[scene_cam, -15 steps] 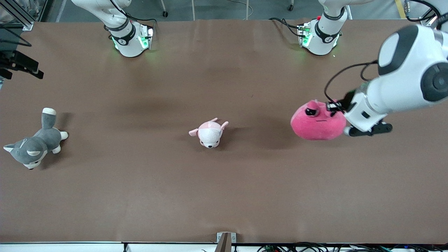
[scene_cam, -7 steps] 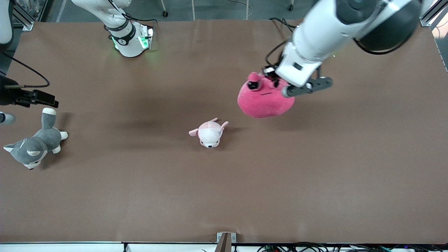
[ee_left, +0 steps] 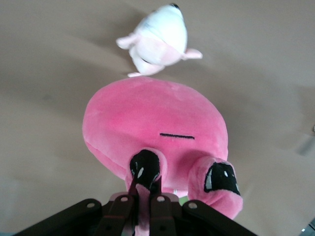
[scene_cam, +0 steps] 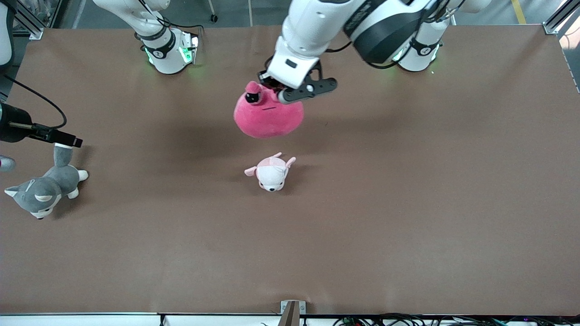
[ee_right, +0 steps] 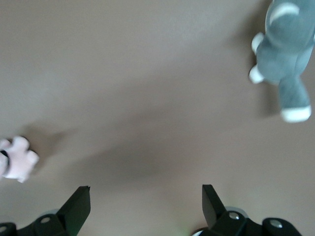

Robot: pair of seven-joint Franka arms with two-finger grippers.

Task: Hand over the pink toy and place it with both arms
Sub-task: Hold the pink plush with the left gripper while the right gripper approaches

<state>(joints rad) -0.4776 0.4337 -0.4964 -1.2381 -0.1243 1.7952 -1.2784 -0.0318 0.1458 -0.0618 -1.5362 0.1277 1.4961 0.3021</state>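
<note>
The pink toy (scene_cam: 268,115) hangs in the air from my left gripper (scene_cam: 272,90), over the middle of the counter (scene_cam: 408,203), toward the edge where my bases stand. It is a soft, fuzzy, rounded blob with glossy dark eyes and a thin stitched line for a mouth. My left jaws are clenched on the plush at its top, by one eye; the wrist view shows the fabric pinched between them.

Below it on the counter lies a small white and pale-pink puppy (scene_cam: 270,172), nearer the front edge. A grey and white husky (scene_cam: 41,188) lies near the edge at my right arm's end.

My right gripper (ee_right: 142,206) hovers over the husky's tail, jaws released and spread wide, holding nothing.

The counter is plain matte brown. I can read no writing anywhere.
</note>
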